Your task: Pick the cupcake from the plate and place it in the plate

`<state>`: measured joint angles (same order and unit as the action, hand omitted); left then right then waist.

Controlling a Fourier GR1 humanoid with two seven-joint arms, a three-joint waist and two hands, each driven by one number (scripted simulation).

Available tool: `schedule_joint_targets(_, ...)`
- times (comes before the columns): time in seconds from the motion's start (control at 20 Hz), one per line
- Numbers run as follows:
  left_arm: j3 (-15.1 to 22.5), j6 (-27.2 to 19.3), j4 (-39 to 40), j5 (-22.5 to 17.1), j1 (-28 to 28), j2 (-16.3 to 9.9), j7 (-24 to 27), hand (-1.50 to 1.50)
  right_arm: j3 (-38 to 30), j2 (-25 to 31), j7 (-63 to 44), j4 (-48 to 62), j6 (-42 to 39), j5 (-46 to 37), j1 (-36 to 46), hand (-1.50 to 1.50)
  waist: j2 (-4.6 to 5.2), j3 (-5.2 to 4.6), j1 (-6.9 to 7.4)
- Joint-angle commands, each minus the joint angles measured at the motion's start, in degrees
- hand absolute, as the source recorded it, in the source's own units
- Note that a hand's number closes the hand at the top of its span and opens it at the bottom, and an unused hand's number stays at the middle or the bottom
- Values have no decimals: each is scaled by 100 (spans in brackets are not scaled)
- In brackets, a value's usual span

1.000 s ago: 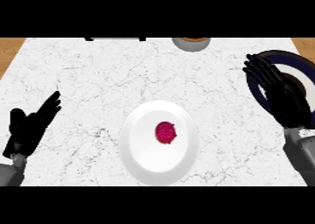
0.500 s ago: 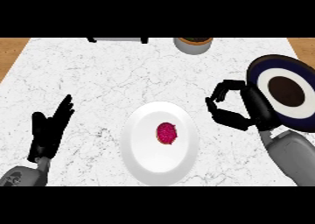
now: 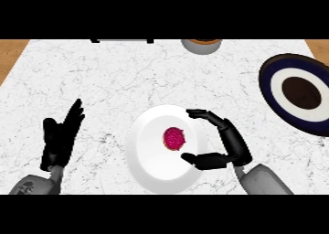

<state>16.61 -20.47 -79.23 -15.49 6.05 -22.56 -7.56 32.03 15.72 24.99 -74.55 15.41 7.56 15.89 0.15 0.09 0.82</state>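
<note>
Head view: approach step of the pick, grasp not yet made. Cupcake (image 3: 173, 138) sits near the centre of the white plate (image 3: 148, 171), pink top up. Right hand (image 3: 225, 145) over the plate's right rim, fingers and thumb curved into an open C facing the cupcake; fingertip above and to the right of it, thumb below and to the right, neither touching. Nothing held. Left hand (image 3: 61, 137) at lower left on the counter (image 3: 120, 77), well apart from the plate, fingers straight and up, released, at rest.

Target by judgement: dark plate (image 3: 301, 93) with white ring and dark centre, at the right edge, bare.

Next move calls for: shift the right hand left until fingers and thumb bracket the cupcake, close round it, lift clear of the white rim, carry right to the dark plate, set down on the centre.

Grey cup (image 3: 201, 45) at the top edge, well apart. Dark object at top left, too cropped to identify.

Brands, labels, writing: none legible on any item.
</note>
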Motion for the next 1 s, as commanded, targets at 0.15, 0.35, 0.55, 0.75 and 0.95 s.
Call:
schedule_joint_targets(0.15, 123, -281, -30, 252, -185, 263, 84, 0, 637, 600, -1048, 46, 371, -1600, 616, -150, -46, -21, -64)
schedule_joint_targets(0.35, -87, -152, 145, 137, -157, 233, 92, 0, 907, 866, -2220, -235, -42, -2181, 1106, -150, -43, -25, -97)
schedule_joint_targets(0.55, 81, -266, -124, 320, -218, 308, -91, 0, 1185, 857, -3256, -371, -802, -2482, 1491, -150, -43, -17, -82)
schedule_joint_targets(0.75, 193, -286, -80, 444, -209, 452, -52, 0, 1157, 633, -4256, -348, -2036, -2085, 2121, -150, -27, -17, -57)
schedule_joint_targets(0.95, 19, -185, -382, 419, -349, 289, -193, 0, 1268, 447, -4704, -403, -2566, -2180, 1995, -150, -28, -10, -40)
